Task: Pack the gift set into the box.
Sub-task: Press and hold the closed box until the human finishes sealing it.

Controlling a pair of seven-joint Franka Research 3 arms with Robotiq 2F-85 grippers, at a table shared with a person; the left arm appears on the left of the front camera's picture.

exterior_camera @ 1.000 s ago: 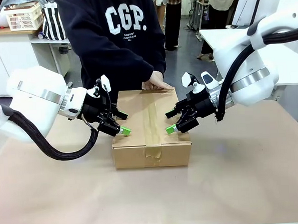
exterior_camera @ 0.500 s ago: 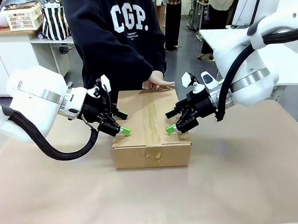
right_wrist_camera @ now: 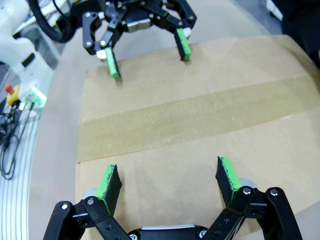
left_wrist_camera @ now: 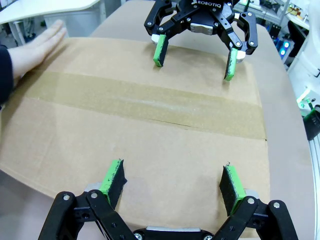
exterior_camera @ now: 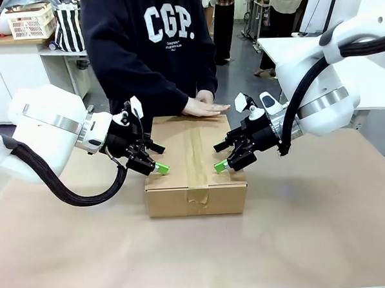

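The box (exterior_camera: 194, 182) sits closed at the table's centre, with a strip of brown tape (exterior_camera: 195, 153) running along its top seam. The gift set is hidden. My left gripper (exterior_camera: 159, 158) is open, its green pads resting over the box's left top edge (left_wrist_camera: 150, 150). On the opposite side my right gripper (exterior_camera: 219, 156) is also open, over the right top edge (right_wrist_camera: 190, 165). Each wrist view shows its own gripper in front, left (left_wrist_camera: 172, 181) and right (right_wrist_camera: 168, 181), with the tape (left_wrist_camera: 140, 102) between it and the other gripper. A person's hand (exterior_camera: 207, 108) lies flat on the box's far edge.
Brown paper (exterior_camera: 313, 228) covers the table around the box. The person stands close against the far side. Behind, a counter at the back left holds a white basket (exterior_camera: 31, 20), and a white table (exterior_camera: 370, 76) stands at the right.
The person's hand has spread flat and slid slightly right along the box's far edge. Neither arm nor the box has moved.
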